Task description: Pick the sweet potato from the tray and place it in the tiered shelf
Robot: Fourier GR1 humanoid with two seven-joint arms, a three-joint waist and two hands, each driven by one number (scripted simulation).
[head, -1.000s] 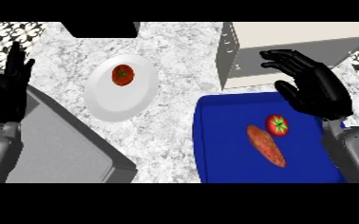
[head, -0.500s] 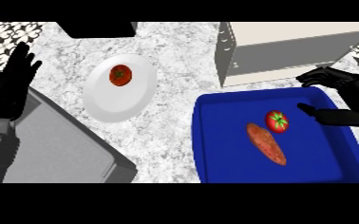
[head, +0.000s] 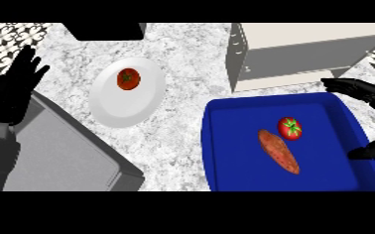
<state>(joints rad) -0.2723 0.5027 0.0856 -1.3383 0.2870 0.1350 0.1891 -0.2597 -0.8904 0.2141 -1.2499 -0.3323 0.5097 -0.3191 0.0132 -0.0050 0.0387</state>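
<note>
There, at the left edge, the black left hand [head: 21, 91] rested with its fingers straight and upward, holding nothing. Below it lay a dark grey flat tray-like slab [head: 62, 153], cut off by the lower edge. Next came the white round plate [head: 130, 100] with a red tomato [head: 128, 78] on it. On the right stood the blue rectangular tray [head: 234, 148]; the orange-brown elongated sweet potato [head: 278, 151] lay in its middle, its long axis running diagonal from upper left to lower right, just beside a second red tomato [head: 290, 128]. Behind the tray stood the grey and cream tiered shelf [head: 300, 54], partly out of view. The black right hand [head: 356, 87] was mostly cut off by the right edge; I cannot tell how its fingers stood.
</note>
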